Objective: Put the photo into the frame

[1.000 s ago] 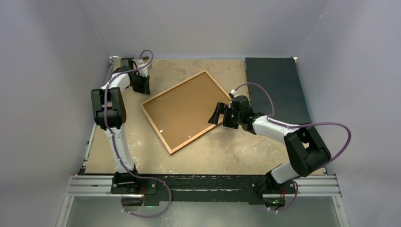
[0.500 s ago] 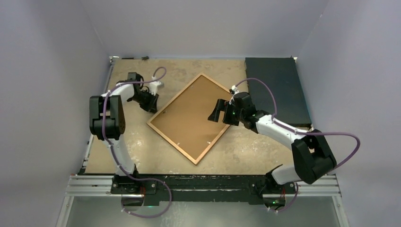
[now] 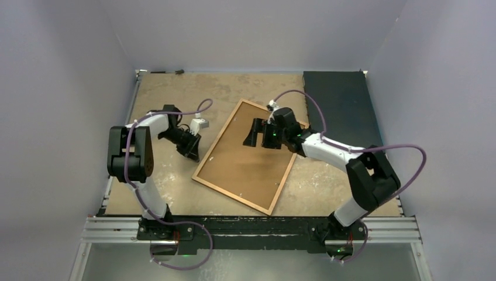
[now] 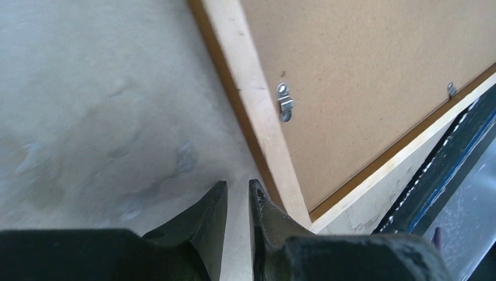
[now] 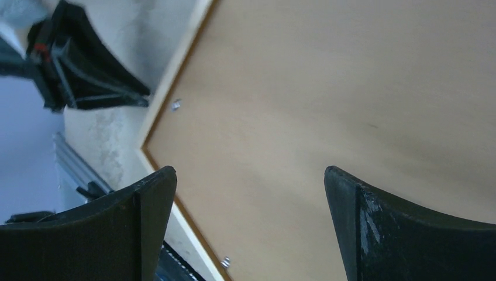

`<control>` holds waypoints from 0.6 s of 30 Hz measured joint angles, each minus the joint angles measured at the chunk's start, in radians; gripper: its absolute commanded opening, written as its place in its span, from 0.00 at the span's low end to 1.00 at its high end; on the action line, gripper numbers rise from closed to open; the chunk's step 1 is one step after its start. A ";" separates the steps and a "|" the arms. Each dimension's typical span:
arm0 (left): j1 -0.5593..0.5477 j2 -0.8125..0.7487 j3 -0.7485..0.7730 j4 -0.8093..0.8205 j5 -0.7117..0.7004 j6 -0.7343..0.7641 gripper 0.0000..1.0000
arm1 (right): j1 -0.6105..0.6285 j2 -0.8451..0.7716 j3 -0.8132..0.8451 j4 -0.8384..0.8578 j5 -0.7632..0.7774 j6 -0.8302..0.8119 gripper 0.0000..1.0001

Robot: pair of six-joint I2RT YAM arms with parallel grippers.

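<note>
Beneath right fingers (image 5: 139, 229) — frame (image 5: 327, 88), backing up.

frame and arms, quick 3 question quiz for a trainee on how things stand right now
1. True or false: the frame lies with its plain brown board back facing up.
2. Which is wide open? A) left gripper B) right gripper C) both
3. Fill in: by the robot's own sides, the dark slab lies to the frame's ____.

Key: 1 true; 2 B; 3 right
</note>
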 measured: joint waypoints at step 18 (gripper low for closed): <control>0.093 0.023 0.048 -0.061 0.177 0.003 0.28 | 0.313 0.306 0.199 0.246 -0.027 -0.002 0.99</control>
